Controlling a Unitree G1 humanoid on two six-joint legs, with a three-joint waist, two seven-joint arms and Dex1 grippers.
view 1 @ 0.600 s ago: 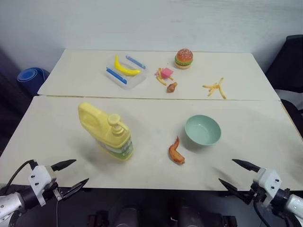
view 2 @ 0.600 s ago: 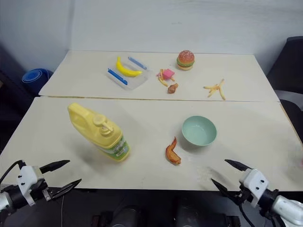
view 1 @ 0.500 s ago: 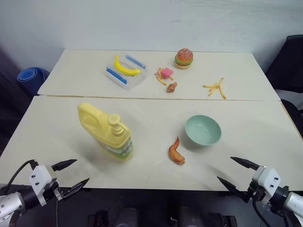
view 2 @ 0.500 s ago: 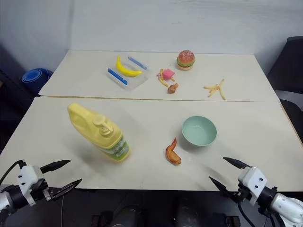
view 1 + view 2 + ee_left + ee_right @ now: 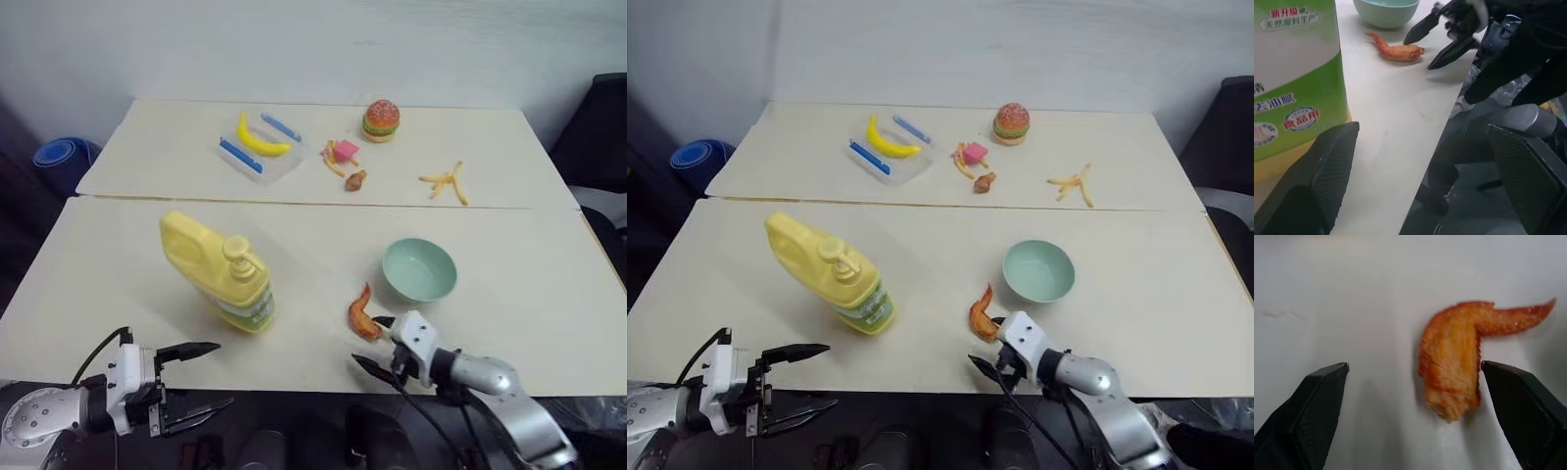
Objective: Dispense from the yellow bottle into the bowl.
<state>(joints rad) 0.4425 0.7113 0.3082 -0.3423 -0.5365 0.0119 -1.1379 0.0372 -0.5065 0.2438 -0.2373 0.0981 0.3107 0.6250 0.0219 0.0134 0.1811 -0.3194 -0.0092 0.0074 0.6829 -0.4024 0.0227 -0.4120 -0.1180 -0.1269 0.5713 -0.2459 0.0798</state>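
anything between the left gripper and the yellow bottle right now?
Nothing visible. The left gripper, open, sits at the table's near edge with bare tabletop between it and the yellow bottle. The chicken wing lies off to the right, by the open right gripper, in front of the bowl.

An orange chicken wing [image 5: 363, 313] lies on the near worktop [image 5: 108, 264], lower centre. On the far worktop [image 5: 176, 132], upper frame, sit a clear tray [image 5: 261, 157] holding a banana [image 5: 257, 140], and, outside it, a burger [image 5: 380, 120], fries [image 5: 446, 182], a pink block [image 5: 344, 151] and a small brown piece [image 5: 356, 179]. A blue roll [image 5: 57, 154] lies far left.
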